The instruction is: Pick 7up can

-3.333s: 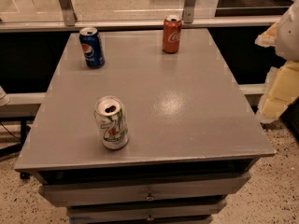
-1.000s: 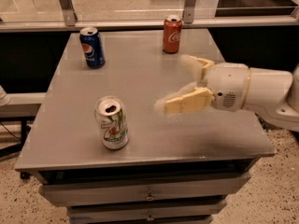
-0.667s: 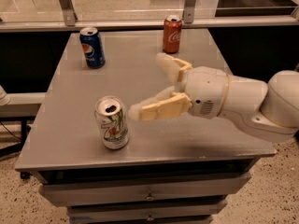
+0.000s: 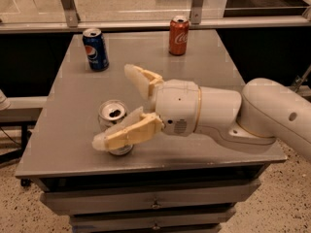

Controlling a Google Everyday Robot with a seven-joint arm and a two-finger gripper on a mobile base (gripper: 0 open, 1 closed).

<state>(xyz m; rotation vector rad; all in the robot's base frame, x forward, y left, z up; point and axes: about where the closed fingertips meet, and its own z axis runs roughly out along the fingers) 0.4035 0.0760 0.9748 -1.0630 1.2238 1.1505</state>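
Observation:
The 7up can stands upright near the front left of the grey table; only its silver open top and a strip of its side show, the rest is hidden behind a finger. My gripper reaches in from the right on a white arm and is open. Its two cream fingers are spread wide, one in front of the can and the other behind it to the right. The can sits between them, not clasped.
A blue Pepsi can stands at the back left of the table and a red Coca-Cola can at the back middle. A metal rail runs behind the table. Drawers sit under the tabletop.
My arm has come in from the right and moved left across the table. The open fingers now straddle the 7up can. The cans have not moved.

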